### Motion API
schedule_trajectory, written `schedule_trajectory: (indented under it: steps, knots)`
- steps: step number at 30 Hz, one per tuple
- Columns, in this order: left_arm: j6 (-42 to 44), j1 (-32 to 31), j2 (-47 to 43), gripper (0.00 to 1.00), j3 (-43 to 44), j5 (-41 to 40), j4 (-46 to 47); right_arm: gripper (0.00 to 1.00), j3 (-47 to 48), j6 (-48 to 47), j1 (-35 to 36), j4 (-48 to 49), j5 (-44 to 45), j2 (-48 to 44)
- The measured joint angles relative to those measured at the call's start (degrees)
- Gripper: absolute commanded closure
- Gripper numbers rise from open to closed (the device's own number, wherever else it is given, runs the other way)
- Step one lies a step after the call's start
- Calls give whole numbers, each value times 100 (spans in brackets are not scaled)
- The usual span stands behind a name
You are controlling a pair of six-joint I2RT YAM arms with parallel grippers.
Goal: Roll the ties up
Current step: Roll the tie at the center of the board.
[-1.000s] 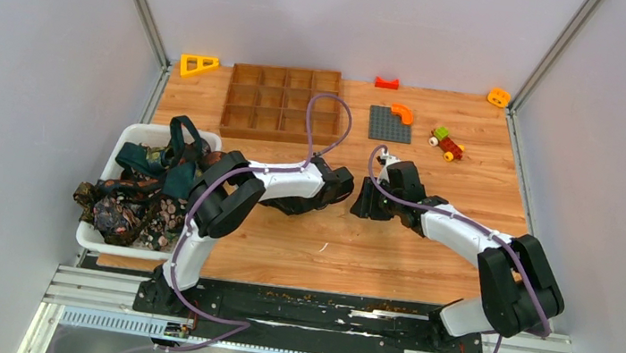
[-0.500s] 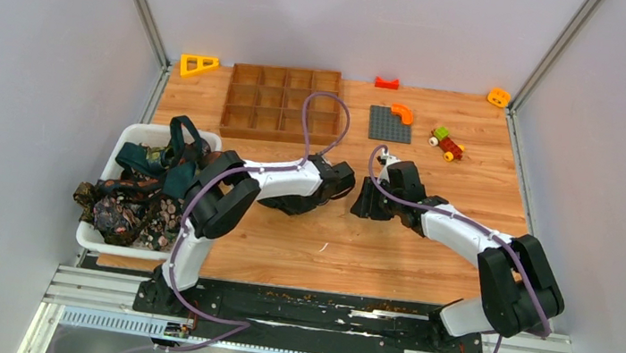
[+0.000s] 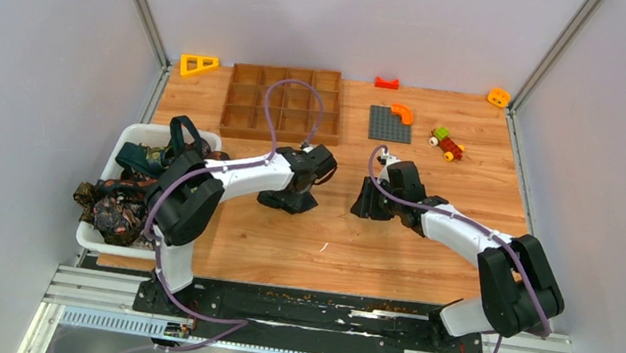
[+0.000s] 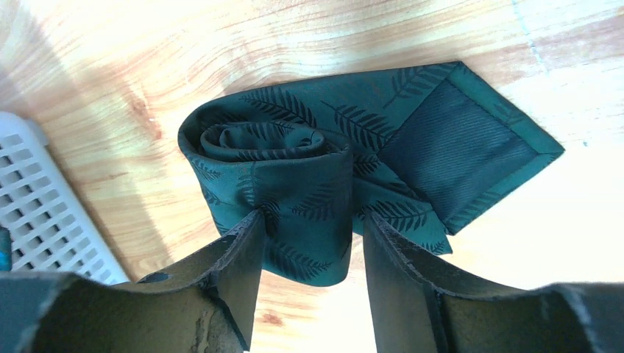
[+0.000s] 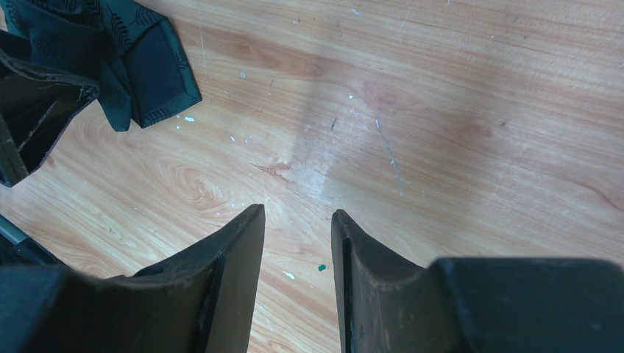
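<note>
A dark teal tie with a fern pattern [image 4: 294, 169] is wound into a loose roll on the wood, and its wide pointed end lies flat to the right. My left gripper [image 4: 310, 224] is half open at the roll's outer layers, with one finger on each side. In the top view the gripper [image 3: 294, 194] sits at the table's middle over the dark roll [image 3: 288, 204]. My right gripper [image 5: 298, 217] is open and empty above bare wood, just right of the roll [image 5: 140, 66]. More ties [image 3: 140, 200] are heaped in the white bin.
The white bin [image 3: 103, 245] stands at the left edge; its grid wall shows in the left wrist view [image 4: 44, 213]. A wooden compartment tray [image 3: 282, 103] is at the back. A grey baseplate [image 3: 388, 124] and toy bricks [image 3: 447, 143] lie at the back right.
The left arm has swung left and its wrist has turned, while its fingertips stayed at the tie roll. The right arm has not moved.
</note>
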Motion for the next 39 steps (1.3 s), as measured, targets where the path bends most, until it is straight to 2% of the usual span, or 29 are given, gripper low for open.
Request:
schedule_trajectory:
  steps: [8, 19, 26, 33, 39]
  knots:
    - [103, 203, -638, 33, -448, 614, 494, 61, 2, 0, 0, -4, 2, 2]
    - [479, 238, -1932, 9, -767, 866, 704, 61, 33, 2, 0, -39, 7, 33]
    - [654, 568, -2931, 8, -1182, 1202, 870, 61, 33, 4, 0, -50, 7, 33]
    - [667, 973, -3357, 8, -1587, 1294, 866, 61, 105, 280, 138, -101, 7, 33]
    - [638, 1775, -3486, 8, -1801, 1611, 907, 62, 680, 546, 673, -157, -11, 216]
